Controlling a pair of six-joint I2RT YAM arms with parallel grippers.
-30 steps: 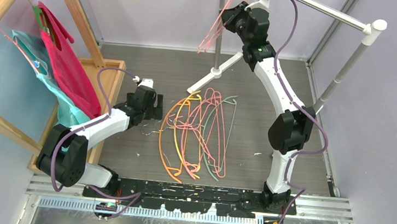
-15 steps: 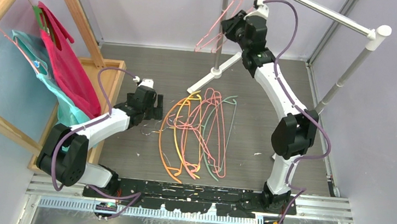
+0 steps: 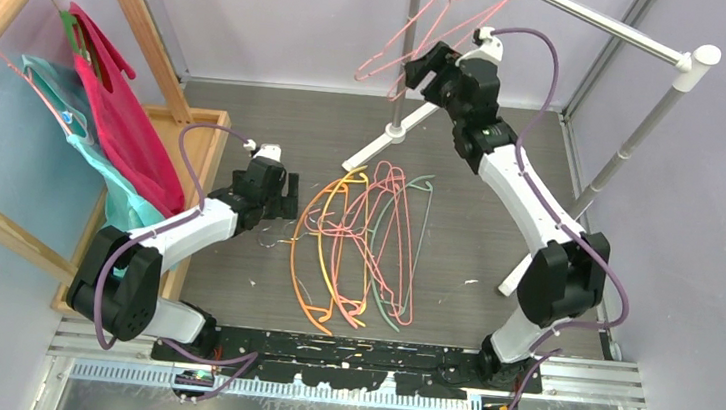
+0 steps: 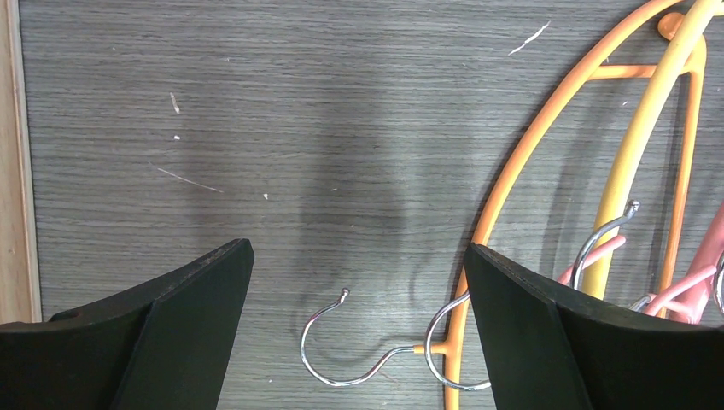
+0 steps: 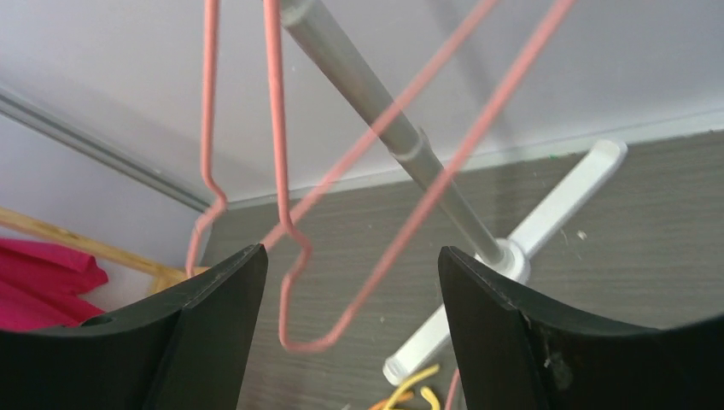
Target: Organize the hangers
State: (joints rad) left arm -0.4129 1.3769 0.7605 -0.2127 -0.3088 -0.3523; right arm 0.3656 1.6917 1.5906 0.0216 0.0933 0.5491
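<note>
Biggest change on the right arm (image 3: 531,196): drawn back and down from the grey rail (image 3: 598,22), compared with one second ago. At the right gripper (image 5: 346,260), no longer closed: opened wide within that second, with nothing between the fingers now. Left behind just in front of those fingers: the pink hangers (image 5: 275,128), apparently hooked over the rail and hanging without any support from the gripper. Probably means one batch delivered and released. Still to do: the pile of hangers (image 3: 366,240) on the floor between both arms, orange, yellow, pink and pale green, lying exactly as before. At the left gripper (image 4: 357,252), no change: spread fully, holding nothing, hovering over the small metal hook (image 4: 304,346) of an orange hanger (image 4: 529,145). Likely the next pick from there.
</note>
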